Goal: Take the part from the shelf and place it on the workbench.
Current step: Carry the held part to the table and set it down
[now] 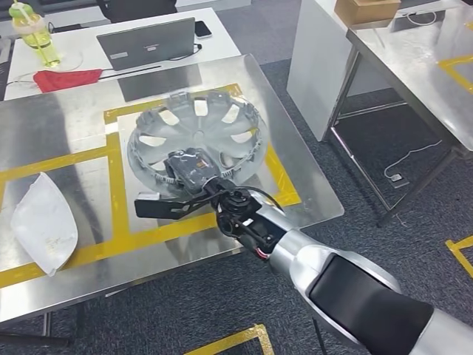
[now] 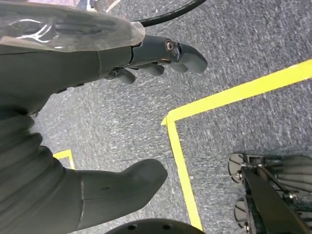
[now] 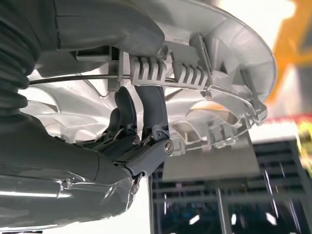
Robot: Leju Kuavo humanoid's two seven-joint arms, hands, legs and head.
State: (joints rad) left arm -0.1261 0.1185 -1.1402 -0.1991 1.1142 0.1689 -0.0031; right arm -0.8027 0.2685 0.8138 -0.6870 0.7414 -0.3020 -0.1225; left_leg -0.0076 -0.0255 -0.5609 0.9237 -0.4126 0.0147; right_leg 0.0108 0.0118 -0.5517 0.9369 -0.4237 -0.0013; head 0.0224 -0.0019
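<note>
One hubcap: silver wheel cover (image 1: pixel 196 132) is lying tilted over the yellow-taped steel workbench (image 1: pixel 66 126), right hand (image 1: pixel 192 171) gripping its near rim.
Left wrist view: left hand (image 2: pixel 110 112) is hanging over grey carpet (image 2: pixel 239 39), fingers (image 2: pixel 176 51) apart, grasping nothing.
Right wrist view: fingers (image 3: pixel 154 105) are clamping the cover's ribbed rim.

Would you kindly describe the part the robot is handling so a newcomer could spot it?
On the steel workbench marked with yellow tape, find the square nearest the laptop. The silver hubcap there, gripped by the right robot hand, is round and spoked, unlike the white shell.
</note>
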